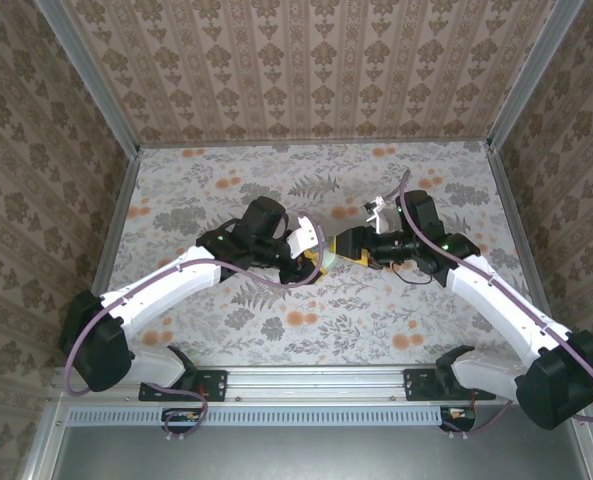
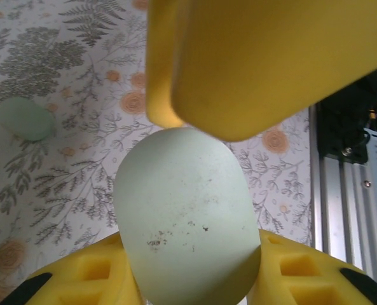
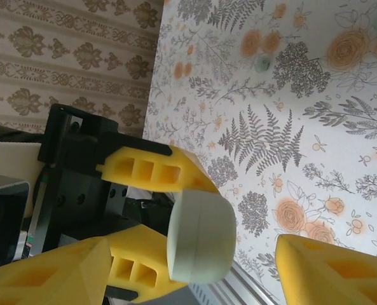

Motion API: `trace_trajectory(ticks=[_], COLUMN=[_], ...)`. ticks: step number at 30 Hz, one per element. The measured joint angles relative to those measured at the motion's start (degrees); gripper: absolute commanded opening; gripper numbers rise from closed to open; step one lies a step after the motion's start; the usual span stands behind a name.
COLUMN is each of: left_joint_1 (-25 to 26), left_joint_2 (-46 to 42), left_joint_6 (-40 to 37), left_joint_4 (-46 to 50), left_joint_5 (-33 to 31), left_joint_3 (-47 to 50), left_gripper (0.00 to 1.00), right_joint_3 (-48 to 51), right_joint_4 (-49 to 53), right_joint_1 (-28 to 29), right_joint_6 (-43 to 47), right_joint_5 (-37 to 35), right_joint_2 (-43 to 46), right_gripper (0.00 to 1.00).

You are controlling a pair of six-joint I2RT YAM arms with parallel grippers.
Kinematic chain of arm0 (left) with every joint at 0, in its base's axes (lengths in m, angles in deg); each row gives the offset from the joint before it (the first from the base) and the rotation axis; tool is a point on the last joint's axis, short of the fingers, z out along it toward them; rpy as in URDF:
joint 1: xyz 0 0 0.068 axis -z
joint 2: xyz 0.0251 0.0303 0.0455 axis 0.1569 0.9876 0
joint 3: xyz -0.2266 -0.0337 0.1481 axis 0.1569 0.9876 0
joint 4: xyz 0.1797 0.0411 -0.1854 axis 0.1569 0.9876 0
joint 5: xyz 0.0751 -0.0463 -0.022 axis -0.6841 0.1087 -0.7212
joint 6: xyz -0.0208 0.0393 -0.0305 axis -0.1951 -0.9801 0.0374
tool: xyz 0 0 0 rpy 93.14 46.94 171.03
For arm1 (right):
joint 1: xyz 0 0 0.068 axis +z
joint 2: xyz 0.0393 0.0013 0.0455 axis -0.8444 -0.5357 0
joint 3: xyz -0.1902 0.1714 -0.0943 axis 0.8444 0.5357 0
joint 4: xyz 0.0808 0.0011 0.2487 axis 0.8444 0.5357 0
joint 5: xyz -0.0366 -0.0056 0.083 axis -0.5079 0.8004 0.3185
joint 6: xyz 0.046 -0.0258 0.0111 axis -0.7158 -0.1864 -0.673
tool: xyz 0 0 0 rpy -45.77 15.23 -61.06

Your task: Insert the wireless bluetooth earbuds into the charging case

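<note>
"Where is the case?"

"Over the middle of the surface [image 1: 206, 180], held up off it. The left gripper [image 1: 311, 262] has it. Its yellow fingers [image 3: 151, 169] pinch the case [image 2: 185, 216] on both sides, down at its bottom end."

"What does it look like?"

"Pale green and smooth, round like an egg, with a few dark specks. A thin line runs across it. I think that is where the lid meets the body, and the lid looks shut."

"And the other arm?"

"The right gripper [image 3: 194, 246] is right in front of it. Its fingers are spread wide and hold nothing. One fat yellow finger [image 2: 258, 57] sits at the round top of the case. It is touching or almost touching, I can't tell which."

"Which way does the case point?"

"Its long way runs from the left fingers out toward the right ones. The free end faces the right arm, so that arm is the one near enough to work the lid."

"Are the earbuds in?"

"I can't see inside. A small pale green thing [image 2: 26, 118] lies on the surface, off to the side. It may be an earbud, but it is too blurry to tell."
</note>
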Motion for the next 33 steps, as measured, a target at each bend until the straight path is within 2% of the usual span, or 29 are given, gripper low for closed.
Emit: trace_trajectory(ticks=[9, 18, 20, 24, 29, 33], left_joint_1=[-0.42, -1.49, -1.55, -1.86, -3.82, -6.64], left_joint_2=[-0.55, -1.29, -1.62, -3.72, -11.19, -16.48], left_joint_6=[-0.39, -1.31, -1.70, -2.69, -1.81, 0.63], left_joint_4=[0.76, 2.19, 2.23, 2.08, -1.64, -6.64], left_joint_5=[2.36, 2.40, 1.86, 0.22, -1.33, -2.16], left_joint_3=[-0.04, -0.04, -0.04, 0.04, 2.73, 7.28], left_gripper=[0.37, 0.38, 0.44, 0.66, 0.78, 0.81], right_joint_3=[-0.66, -1.75, -1.84, -1.29, 0.35, 0.33], right_joint_4=[-0.02, -1.68, -2.43, -5.77, -9.75, -12.83], right_joint_1=[2.78, 4.96, 4.96, 5.14, 5.11, 5.07], right_joint_6=[-0.28, -3.58, -4.92, -8.96, -14.95, -19.30], right_joint_5=[0.02, 1.68, 1.86, 2.12, 1.42, -0.13], right_joint_2=[-3.52, -6.29, -6.58, -7.06, -7.34, -7.39], right_gripper=[0.61, 0.24, 0.21, 0.19, 0.19, 0.20])
